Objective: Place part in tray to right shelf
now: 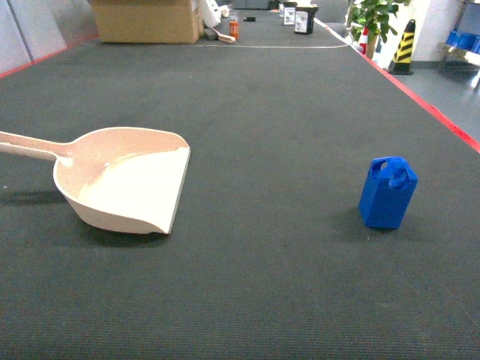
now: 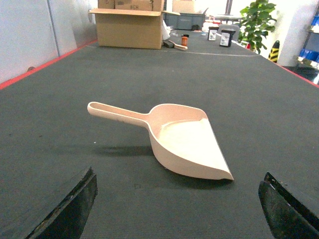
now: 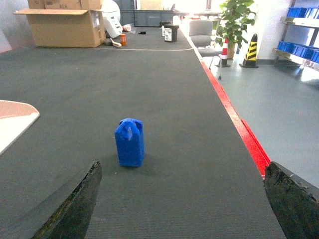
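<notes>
Left claw (image 2: 177, 209) hung low over the counter (image 1: 285, 112), jaws wide apart, nothing between them. Tray (image 2: 187, 142) lay just ahead of it, flat lip facing right, handle pointing left. Right claw (image 3: 182, 204) also spread wide, holding nothing. Part (image 3: 130, 142) stood upright on the counter just ahead of it, handle loop up. In head view, tray (image 1: 127, 184) sat left, part (image 1: 388, 193) right, well apart. Cardboard box (image 1: 146, 20) at the far end.
</notes>
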Robot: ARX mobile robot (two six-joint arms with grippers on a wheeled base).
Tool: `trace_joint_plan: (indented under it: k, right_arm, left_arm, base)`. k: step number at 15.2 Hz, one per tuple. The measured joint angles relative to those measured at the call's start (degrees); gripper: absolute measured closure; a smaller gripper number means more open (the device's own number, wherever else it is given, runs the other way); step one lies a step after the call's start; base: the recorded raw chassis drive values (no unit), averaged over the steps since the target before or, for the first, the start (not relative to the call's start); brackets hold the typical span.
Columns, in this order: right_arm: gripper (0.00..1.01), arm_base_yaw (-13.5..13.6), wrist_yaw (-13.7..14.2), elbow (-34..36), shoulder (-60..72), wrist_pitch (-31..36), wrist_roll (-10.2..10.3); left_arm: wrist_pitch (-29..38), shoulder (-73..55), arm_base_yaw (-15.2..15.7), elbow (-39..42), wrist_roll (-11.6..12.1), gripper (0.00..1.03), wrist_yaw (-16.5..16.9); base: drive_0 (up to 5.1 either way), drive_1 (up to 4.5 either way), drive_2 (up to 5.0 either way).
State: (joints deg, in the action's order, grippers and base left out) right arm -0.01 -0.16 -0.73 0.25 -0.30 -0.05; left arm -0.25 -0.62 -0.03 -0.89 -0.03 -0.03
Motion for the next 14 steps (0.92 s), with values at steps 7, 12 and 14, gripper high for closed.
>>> trace_joint_plan:
  k: [7,12,14]
  right_arm:
    - [0.03,0.00,0.00,0.00,0.00,0.00,0.00]
    - [0.03,0.00,-0.02,0.00,0.00,0.00,0.00]
    - [0.03,0.00,0.00,0.00,0.00,0.00,0.00]
  left_arm:
    - [-0.02,0.00,0.02,0.00,0.00,0.05,0.00]
    - [1.86,-18.88,0.02,-4.24,-10.88,0.05,3.54]
    - [17.46,-35.80,3.06,-7.37,-19.61,0.05,8.96]
  base:
    - [0.0,0.00,0.0]
    - [0.0,0.00,0.0]
    - [0.0,0.00,0.0]
